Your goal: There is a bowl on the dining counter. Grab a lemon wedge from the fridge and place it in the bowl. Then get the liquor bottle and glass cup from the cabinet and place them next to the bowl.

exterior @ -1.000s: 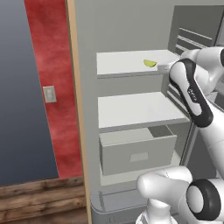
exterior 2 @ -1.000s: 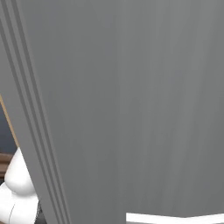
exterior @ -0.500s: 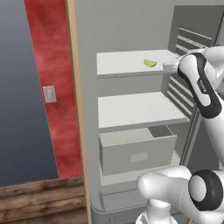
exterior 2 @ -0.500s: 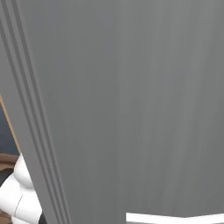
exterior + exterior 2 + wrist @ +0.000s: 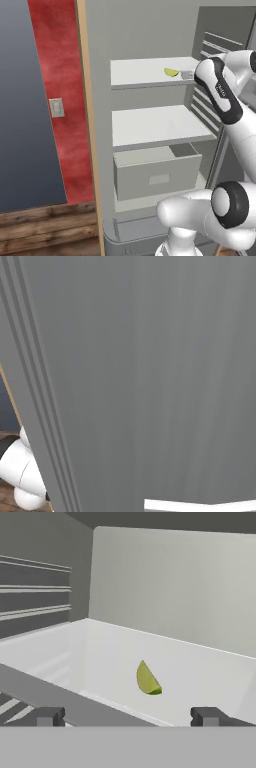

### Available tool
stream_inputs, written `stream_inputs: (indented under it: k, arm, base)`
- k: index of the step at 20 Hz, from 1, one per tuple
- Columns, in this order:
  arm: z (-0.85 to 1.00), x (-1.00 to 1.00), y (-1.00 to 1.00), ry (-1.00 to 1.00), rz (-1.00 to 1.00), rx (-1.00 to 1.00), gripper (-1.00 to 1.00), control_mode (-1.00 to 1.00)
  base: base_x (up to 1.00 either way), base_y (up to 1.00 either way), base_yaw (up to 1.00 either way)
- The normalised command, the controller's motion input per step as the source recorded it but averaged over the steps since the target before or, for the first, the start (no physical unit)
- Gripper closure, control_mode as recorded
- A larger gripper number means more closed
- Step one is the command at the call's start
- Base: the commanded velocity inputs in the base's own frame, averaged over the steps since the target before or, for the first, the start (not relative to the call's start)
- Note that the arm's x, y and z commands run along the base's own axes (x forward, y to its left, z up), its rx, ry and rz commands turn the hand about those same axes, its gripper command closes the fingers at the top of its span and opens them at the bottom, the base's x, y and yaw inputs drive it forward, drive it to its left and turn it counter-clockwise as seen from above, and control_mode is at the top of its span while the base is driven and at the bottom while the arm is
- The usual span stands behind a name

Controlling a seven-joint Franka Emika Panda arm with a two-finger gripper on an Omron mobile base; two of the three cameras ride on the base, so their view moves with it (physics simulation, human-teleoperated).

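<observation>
Pincer [image 5: 127, 716] spread wide, nothing between the tips, both dark tips [image 5: 46, 715] poking up at the bottom of the hand view and straddling the line toward the lemon wedge [image 5: 147, 679]. Wide spread makes sense here: wedge is small and the tips need room to drop either side of it before closing.

Wedge sits on the top shelf [image 5: 150, 70] of the fridge [image 5: 95, 125], out past the tips and apart from them, roughly centred between them, slightly right of middle. It rests on its curved side with the pointed end up, pale cut face turned to the right. From the left base view the wedge [image 5: 171, 72] lies near the right end of that shelf, just beside the robot's wrist, arm [image 5: 225, 95] reaching in from the right at shelf height.

Below the top shelf: a second white shelf [image 5: 155, 125], then a grey drawer [image 5: 157, 172] pulled partly out. Ribbed racks on the fridge side wall [image 5: 35, 592] to the left of the wedge in the hand view. Fridge door [image 5: 140, 366] swung open and blocking the right base view.

Left of the fridge: tan wood edge, red wall panel [image 5: 57, 75] with a light switch [image 5: 56, 107], wood floor beneath.

Judgement: approach step, grasp not yet made; lemon not picked, all else in the task undone. Next needs a short push forward, then close.
</observation>
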Motion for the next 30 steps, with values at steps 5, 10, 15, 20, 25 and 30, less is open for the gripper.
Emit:
stream_inputs:
  k: [5, 10, 15, 20, 25, 30]
  arm:
    - [0.0, 0.32, 0.0, 0.04, 0.0, 0.0, -1.0, -1.0]
    - [0.0, 0.26, 0.0, 0.02, 0.0, 0.0, -1.0, -1.0]
    - [-0.05, 0.17, -0.02, 0.03, 0.0, 0.0, -1.0, -1.0]
    - [-0.09, 0.16, -0.01, 0.04, 0.0, 0.0, -1.0, -1.0]
    - [-0.12, 0.18, 0.0, 0.05, 0.0, 0.0, -1.0, -1.0]
    - [-0.11, 0.18, 0.0, 0.04, 0.0, 0.0, -1.0, -1.0]
  base:
    - [0.0, 0.0, 0.0]
    - [0.0, 0.0, 0.0]
    - [0.0, 0.0, 0.0]
    - [0.0, 0.0, 0.0]
    - [0.0, 0.0, 0.0]
    - [0.0, 0.0, 0.0]
